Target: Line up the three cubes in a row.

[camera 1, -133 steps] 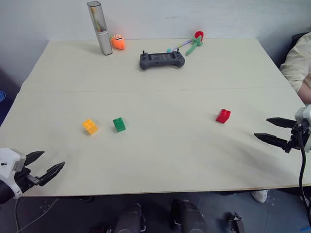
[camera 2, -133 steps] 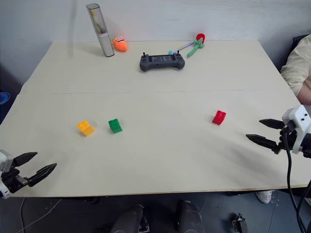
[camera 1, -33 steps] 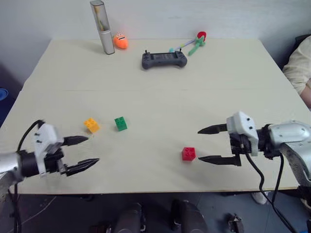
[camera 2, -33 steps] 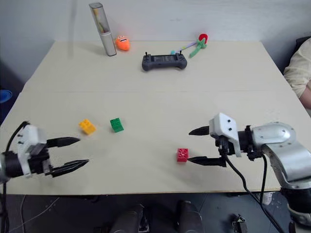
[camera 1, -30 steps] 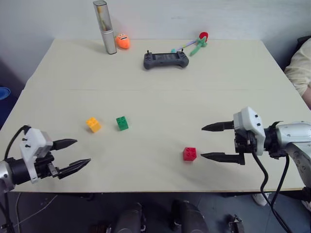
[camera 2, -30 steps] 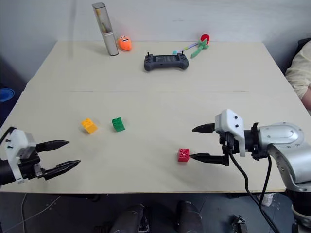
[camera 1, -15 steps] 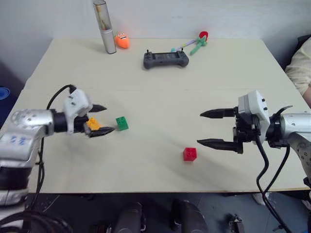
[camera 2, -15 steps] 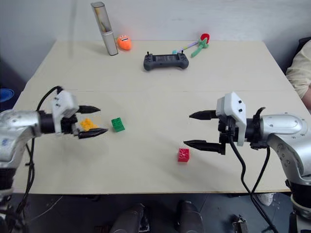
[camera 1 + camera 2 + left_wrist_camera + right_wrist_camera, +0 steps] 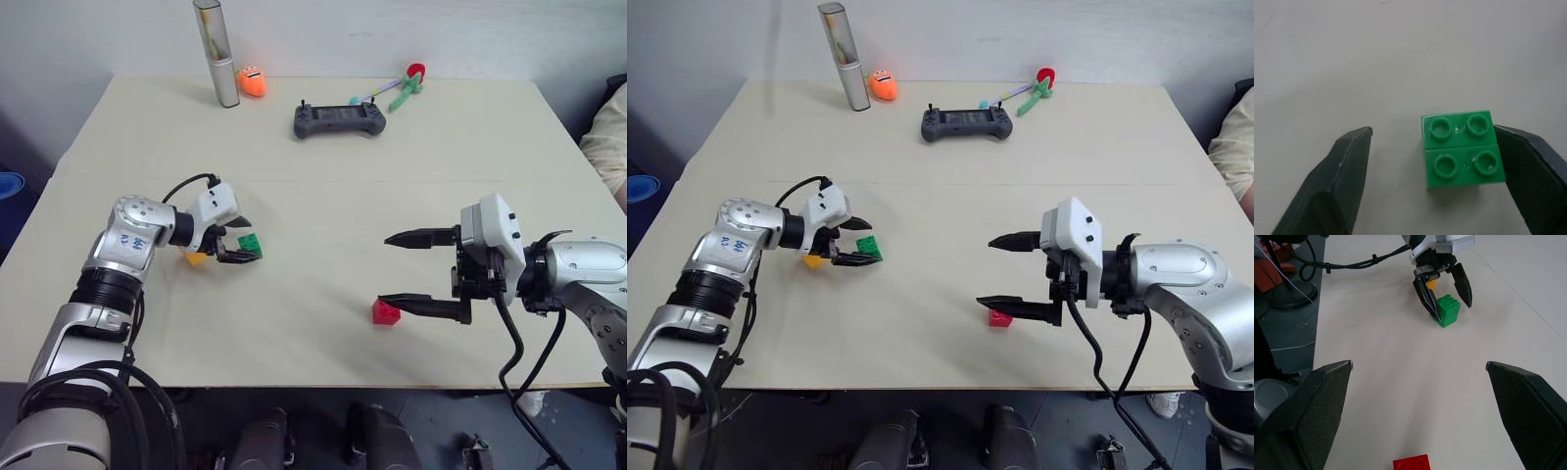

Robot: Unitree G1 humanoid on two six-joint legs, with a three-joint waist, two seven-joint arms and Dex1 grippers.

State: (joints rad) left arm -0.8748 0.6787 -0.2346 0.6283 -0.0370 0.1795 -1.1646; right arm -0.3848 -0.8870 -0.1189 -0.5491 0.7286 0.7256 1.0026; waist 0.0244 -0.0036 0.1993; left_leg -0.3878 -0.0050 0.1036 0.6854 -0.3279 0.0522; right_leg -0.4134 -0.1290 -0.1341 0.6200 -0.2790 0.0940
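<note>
One cube, yellow-orange (image 9: pixel 197 258), half-hidden behind left tool (image 9: pixel 243 241).

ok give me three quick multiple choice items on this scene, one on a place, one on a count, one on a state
1. Which cube sits between the left gripper fingers?
A. red cube
B. green cube
C. yellow-orange cube

2. How many studded cubes are on the table?
A. two
B. three
C. four

3. How do the right gripper fingers stand?
A. spread wide with nothing between them
B. shut on the red cube
C. shut on the game controller

Answers:
1. B: the green cube lies between the black fingers in the left wrist view.
2. B: green, yellow-orange cube and red cube.
3. A: both fingers are far apart over bare table, the red cube beside the lower one.
</note>
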